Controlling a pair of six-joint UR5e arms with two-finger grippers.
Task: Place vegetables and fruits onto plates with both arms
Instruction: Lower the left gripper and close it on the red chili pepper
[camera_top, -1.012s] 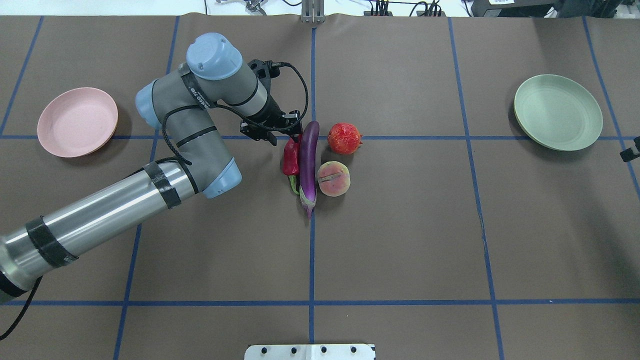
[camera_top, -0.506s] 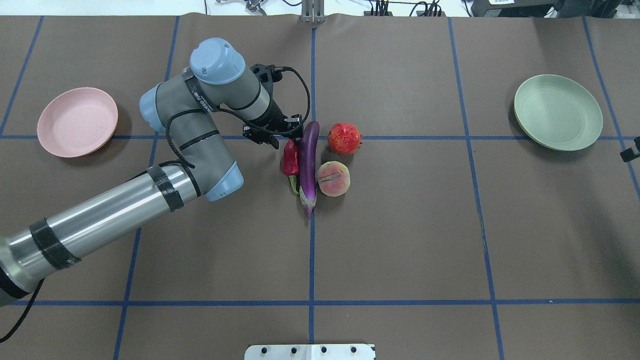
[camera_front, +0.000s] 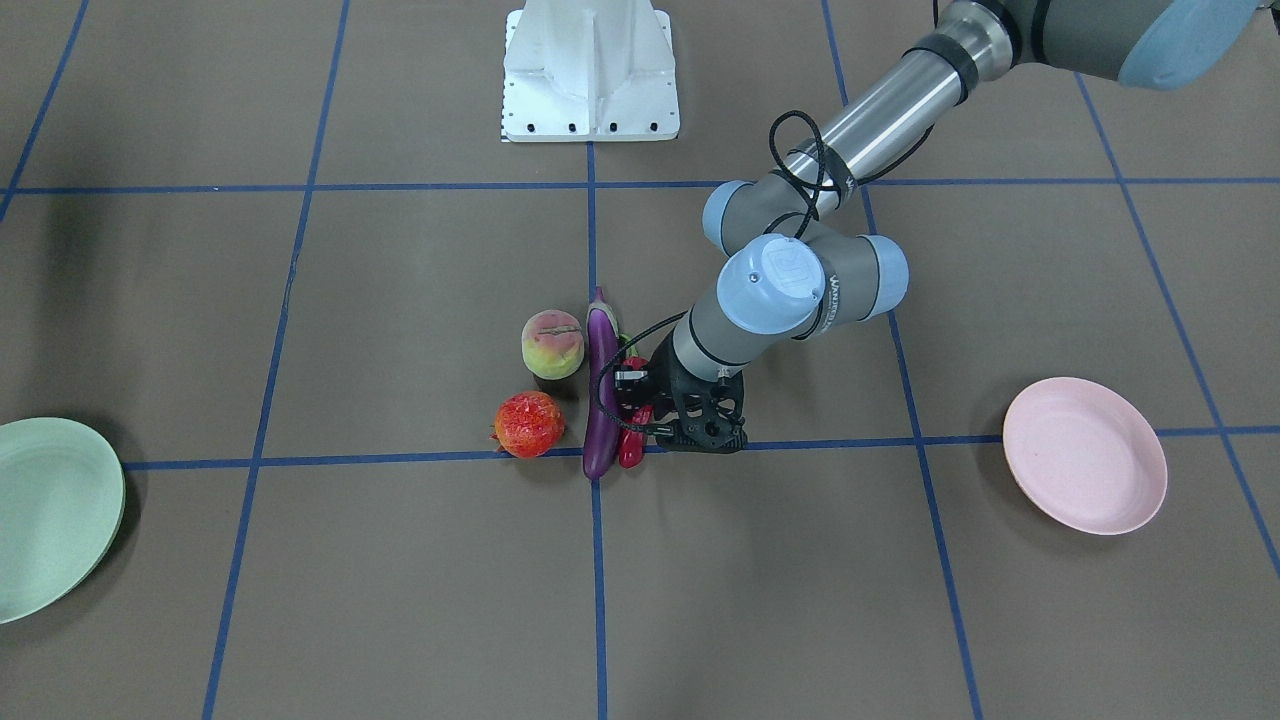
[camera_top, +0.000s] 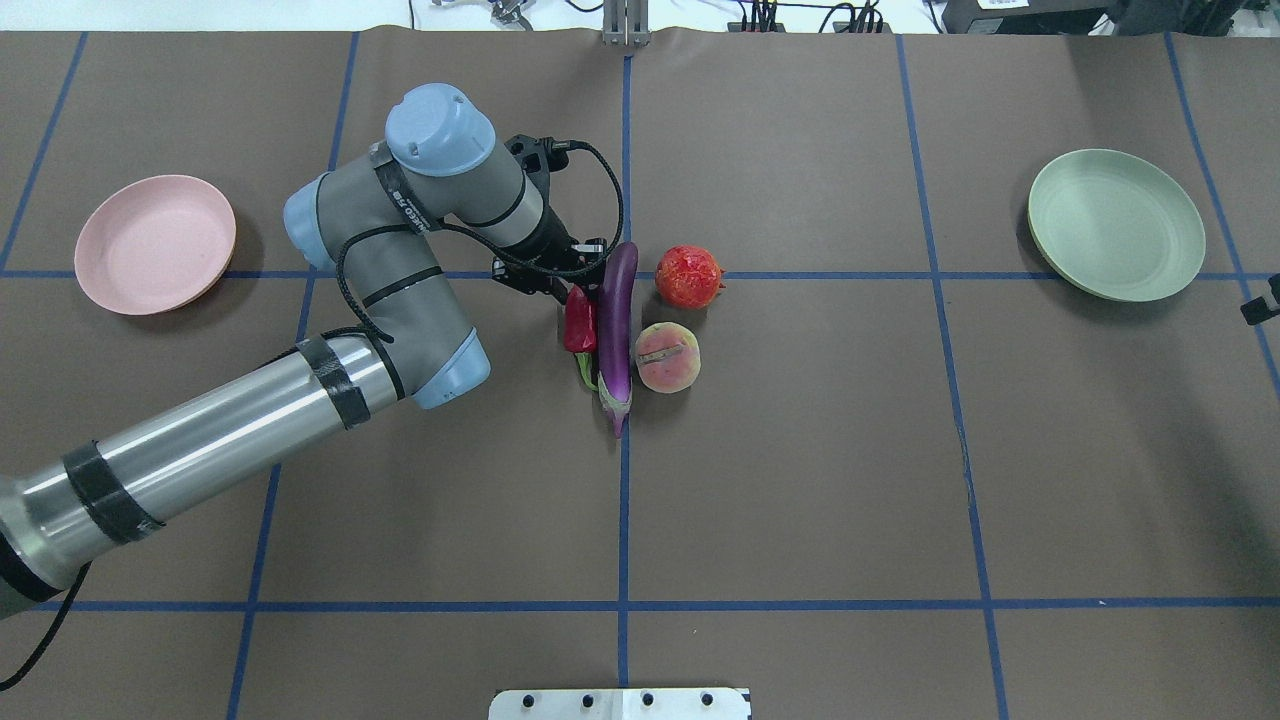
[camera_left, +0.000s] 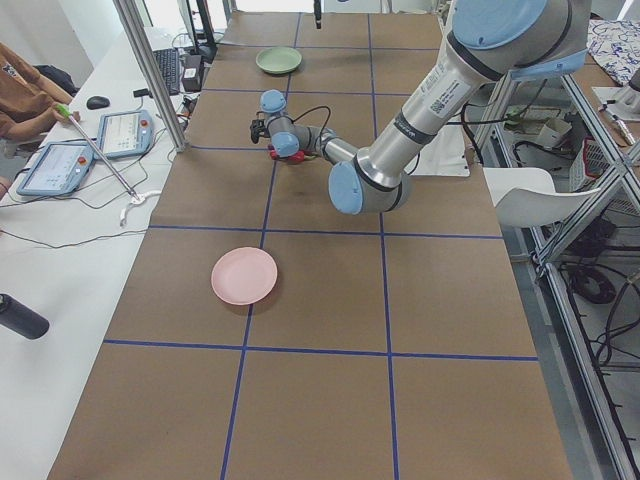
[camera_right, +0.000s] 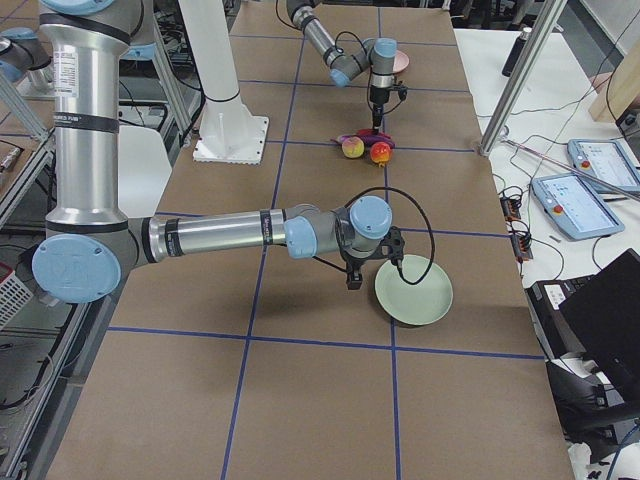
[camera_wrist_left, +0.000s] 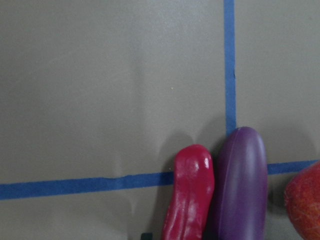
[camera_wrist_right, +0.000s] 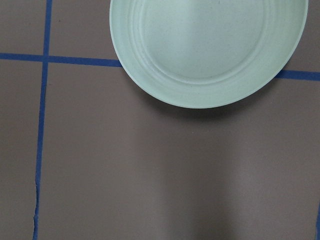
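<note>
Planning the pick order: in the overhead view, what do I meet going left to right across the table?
pink plate → red chili pepper → eggplant → green plate

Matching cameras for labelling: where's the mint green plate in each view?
Front-facing: mint green plate at the left edge, lower half, cut off.
Overhead: plate upper right.
Exterior left: plate at top, far end of the table.
Exterior right: plate right of centre.
Left wrist: not in it.
Right wrist: plate at top, cut off.
Shared landmark: the blue tape line passing under its rim.
</note>
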